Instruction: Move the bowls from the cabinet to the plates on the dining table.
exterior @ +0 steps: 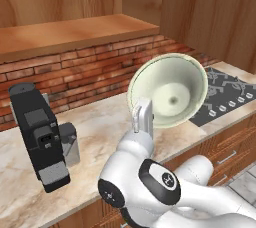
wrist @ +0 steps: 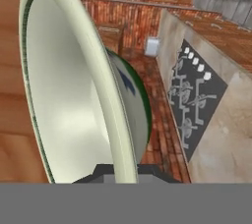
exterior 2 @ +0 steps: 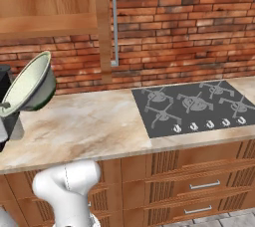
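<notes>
Hand (wrist: 123,171) apparently pinching the tilted cream-green bowl (exterior: 172,89) above the counter (exterior: 100,127)

Place: a home kitchen, computer-rendered.
Worktop: beige-brown marble-patterned worktop (exterior 2: 84,121) running along the wall.
Cooking: flat black built-in hob (exterior 2: 194,105) with grey burner grates and a row of small white knobs, set into the worktop.
Wall: red brick backsplash (exterior 2: 189,27) behind it.
Storage: brown wooden wall cabinet (exterior 2: 50,2) above, wooden drawer fronts with short grey metal handles (exterior 2: 204,185) below.
Appliance: black and grey coffee machine (exterior: 42,137) standing on the worktop.
</notes>
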{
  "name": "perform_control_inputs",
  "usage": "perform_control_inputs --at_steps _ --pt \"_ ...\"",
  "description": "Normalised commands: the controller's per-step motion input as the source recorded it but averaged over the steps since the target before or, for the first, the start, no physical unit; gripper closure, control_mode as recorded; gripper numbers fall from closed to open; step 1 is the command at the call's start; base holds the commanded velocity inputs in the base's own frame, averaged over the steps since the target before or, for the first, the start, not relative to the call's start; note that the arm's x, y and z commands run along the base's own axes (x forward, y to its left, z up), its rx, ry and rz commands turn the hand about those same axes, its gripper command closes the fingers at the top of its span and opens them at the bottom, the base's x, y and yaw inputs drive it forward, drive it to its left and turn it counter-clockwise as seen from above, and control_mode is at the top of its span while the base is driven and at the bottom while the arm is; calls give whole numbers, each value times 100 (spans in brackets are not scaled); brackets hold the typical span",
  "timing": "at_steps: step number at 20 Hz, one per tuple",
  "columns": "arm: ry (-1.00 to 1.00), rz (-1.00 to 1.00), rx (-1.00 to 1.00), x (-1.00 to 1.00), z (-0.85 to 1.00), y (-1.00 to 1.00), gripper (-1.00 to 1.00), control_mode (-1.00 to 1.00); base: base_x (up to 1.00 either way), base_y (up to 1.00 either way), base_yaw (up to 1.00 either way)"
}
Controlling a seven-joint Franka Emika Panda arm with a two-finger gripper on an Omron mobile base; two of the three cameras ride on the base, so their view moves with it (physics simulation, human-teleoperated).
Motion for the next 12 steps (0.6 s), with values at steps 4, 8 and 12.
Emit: perform_control_inputs --at_steps 4,8,12 --pt "0 2 12 -12 -47 -1 100 -100 0 0 0" --pt "0 3 18 -4 -38 -11 100 -100 0 0 0" --pt "0 3 18 0 -32 -11 100 -100 0 0 0"
